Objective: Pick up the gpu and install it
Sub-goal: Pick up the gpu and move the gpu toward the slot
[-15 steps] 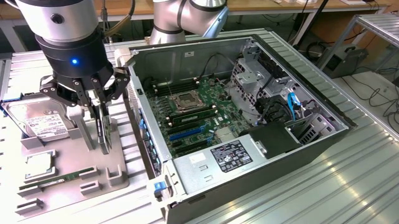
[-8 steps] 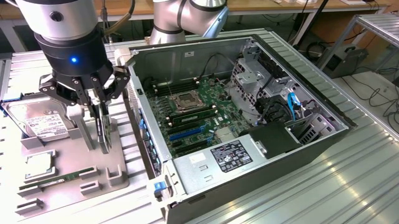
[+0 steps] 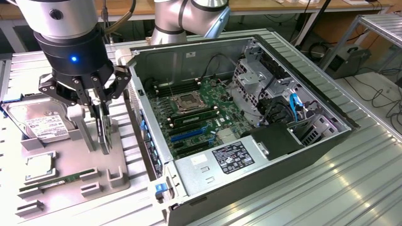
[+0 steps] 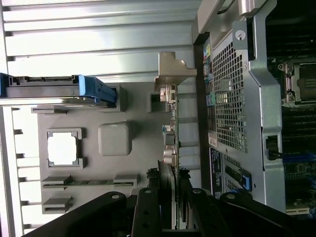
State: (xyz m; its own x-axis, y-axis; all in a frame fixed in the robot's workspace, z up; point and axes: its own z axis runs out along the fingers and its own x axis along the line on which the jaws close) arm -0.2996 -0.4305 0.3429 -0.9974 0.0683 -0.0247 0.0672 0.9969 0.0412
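your gripper (image 3: pixel 100 115) (image 4: pixel 170 212) was clenched on the top edge of the gpu (image 3: pixel 105 137) (image 4: pixel 169 148), which hung on edge above the grey fixture tray (image 3: pixel 116 167), between the hard drive (image 3: pixel 41 125) and the open computer case (image 3: pixel 188 52).

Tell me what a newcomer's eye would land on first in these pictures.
The open computer case dominates the middle of the exterior view, its green motherboard laid bare. At that view's left, the black gripper hangs right at the gpu, which is held on edge above a grey tray, with a silver hard drive beside it.
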